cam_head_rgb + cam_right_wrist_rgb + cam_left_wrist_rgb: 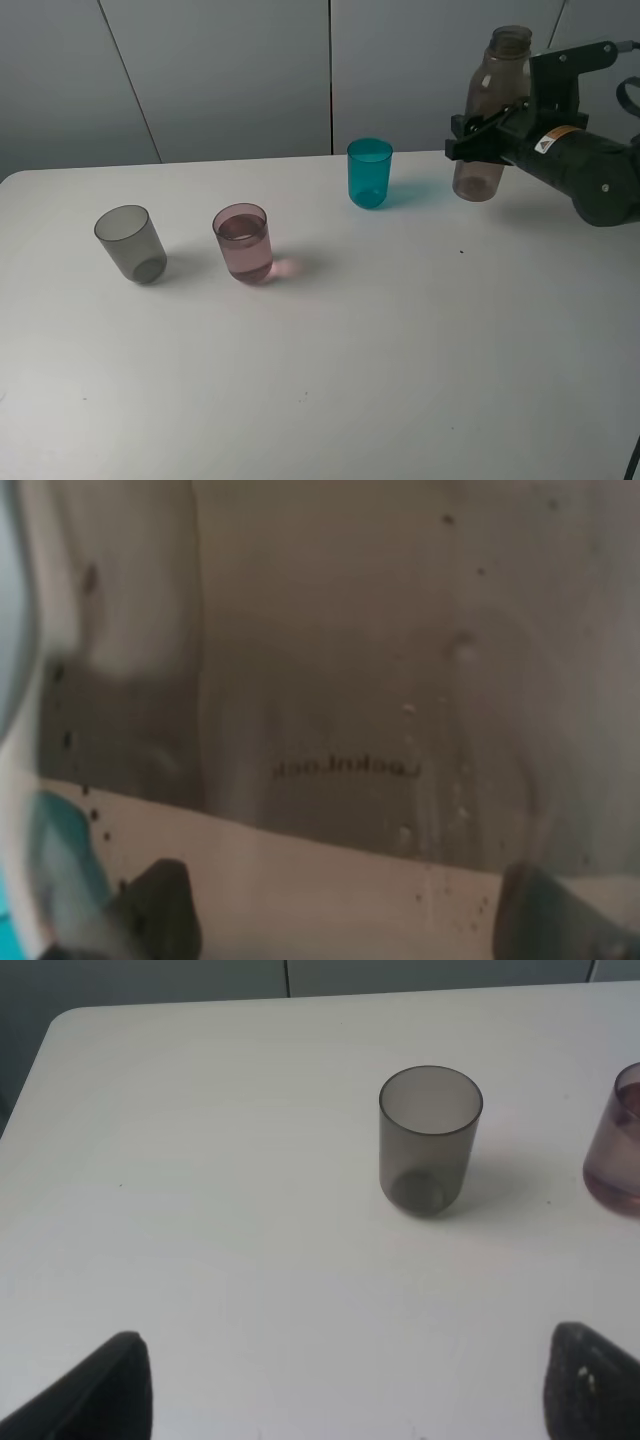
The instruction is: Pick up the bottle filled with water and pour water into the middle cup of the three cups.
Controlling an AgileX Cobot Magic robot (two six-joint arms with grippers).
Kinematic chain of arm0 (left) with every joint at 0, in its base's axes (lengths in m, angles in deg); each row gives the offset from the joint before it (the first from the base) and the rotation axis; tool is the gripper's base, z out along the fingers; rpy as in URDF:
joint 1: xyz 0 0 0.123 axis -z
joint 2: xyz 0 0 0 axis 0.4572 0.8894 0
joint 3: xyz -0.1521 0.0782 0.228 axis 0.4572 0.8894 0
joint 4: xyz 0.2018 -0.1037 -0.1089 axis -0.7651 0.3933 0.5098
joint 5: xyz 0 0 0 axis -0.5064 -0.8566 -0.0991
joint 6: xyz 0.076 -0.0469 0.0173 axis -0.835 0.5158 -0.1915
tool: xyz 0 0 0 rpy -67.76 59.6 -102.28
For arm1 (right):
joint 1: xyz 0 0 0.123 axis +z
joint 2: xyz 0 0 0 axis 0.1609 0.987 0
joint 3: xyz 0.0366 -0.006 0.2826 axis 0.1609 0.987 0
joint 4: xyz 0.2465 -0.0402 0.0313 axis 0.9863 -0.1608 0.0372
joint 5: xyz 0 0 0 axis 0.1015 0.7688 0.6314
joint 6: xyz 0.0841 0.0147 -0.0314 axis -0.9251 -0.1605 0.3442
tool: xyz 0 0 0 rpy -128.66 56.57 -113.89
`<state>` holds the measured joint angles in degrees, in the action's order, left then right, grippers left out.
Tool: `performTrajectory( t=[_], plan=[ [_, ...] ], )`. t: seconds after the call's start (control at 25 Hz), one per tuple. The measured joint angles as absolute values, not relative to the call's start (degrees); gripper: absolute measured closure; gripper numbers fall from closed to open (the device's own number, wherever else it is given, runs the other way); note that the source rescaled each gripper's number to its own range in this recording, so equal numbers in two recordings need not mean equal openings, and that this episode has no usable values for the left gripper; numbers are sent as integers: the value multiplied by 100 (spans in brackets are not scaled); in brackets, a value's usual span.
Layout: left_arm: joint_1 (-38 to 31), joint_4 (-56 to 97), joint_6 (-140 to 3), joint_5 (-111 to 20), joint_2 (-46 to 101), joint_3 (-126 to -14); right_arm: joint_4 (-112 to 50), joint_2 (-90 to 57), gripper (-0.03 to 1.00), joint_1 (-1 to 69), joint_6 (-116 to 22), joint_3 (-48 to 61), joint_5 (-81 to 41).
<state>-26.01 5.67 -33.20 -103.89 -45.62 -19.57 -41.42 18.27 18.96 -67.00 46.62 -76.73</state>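
Upright above the white counter (400,350), near its far right edge, the bottle (490,115) is clamped in the right hand (478,138), which grips it at mid-height; its smoky wall fills the right wrist view. Just left of it sits the teal cup (370,172). Nearer the front, the pink cup (243,243) holds water, with the grey cup (130,242) beside it. Fingertips of the left hand (345,1385) stand spread apart, grasping nothing.
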Motion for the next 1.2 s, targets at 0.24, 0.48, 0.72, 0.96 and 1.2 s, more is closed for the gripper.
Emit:
performTrajectory(
  t=[0.24,0.48,0.72,0.96,1.2],
  plan=[
    [-2601,567,-3320,-10389,-4562,-1957,-4150,2707,97,1896,-6712,4264,-8131],
    [-2601,567,-3320,-10389,-4562,-1957,-4150,2868,97,1896,-6953,4241,-8234],
    [-2601,567,-3320,-10389,-4562,-1957,-4150,2997,97,1896,-7182,4238,-8221],
    [-2601,567,-3320,-10389,-4562,-1957,-4150,2997,91,1896,-7297,4238,-8185],
    [-2601,567,-3320,-10389,-4562,-1957,-4200,2997,38,1896,-7310,4228,-8195]
  ],
)
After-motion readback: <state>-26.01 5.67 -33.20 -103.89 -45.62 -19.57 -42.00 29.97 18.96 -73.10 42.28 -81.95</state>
